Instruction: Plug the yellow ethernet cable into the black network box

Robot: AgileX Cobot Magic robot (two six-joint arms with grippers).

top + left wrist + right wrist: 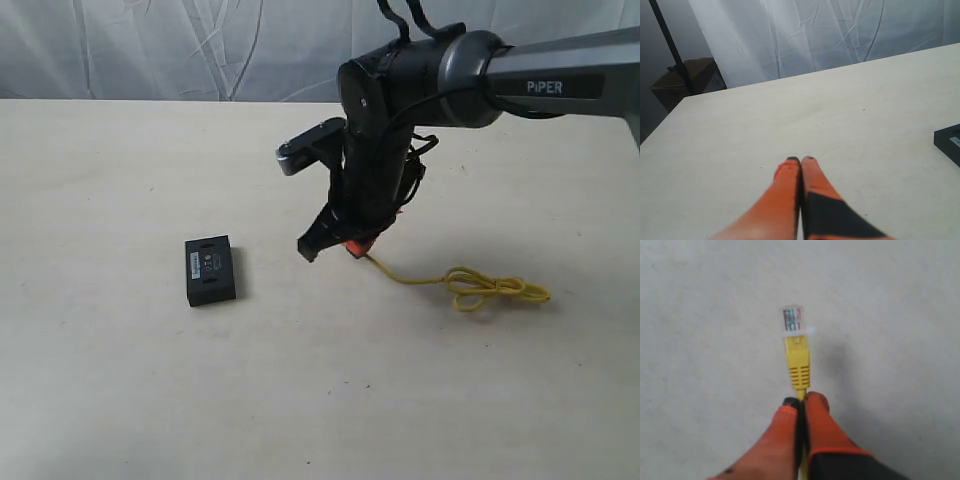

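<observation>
Pale beige surface (120, 400) backed by a creased white curtain (150, 50). The black network box (210, 270) lies flat on the surface left of centre in the exterior view, label side up, well apart from everything else. The right hand (355, 248), on an arm reaching in from the upper right, points down at the surface with its orange fingers (785, 427) closed on the yellow ethernet cable (480, 288) just behind the yellow boot. The clear plug (792, 320) projects beyond the fingertips, above the bare surface. From the grip the cable trails to the right and rests on the surface in a loose knot-like loop (470, 285). The left hand (800, 160), seen only in its wrist view, is closed on nothing, fingertips pressed together above the surface, with a corner of the box at the frame edge.
</observation>
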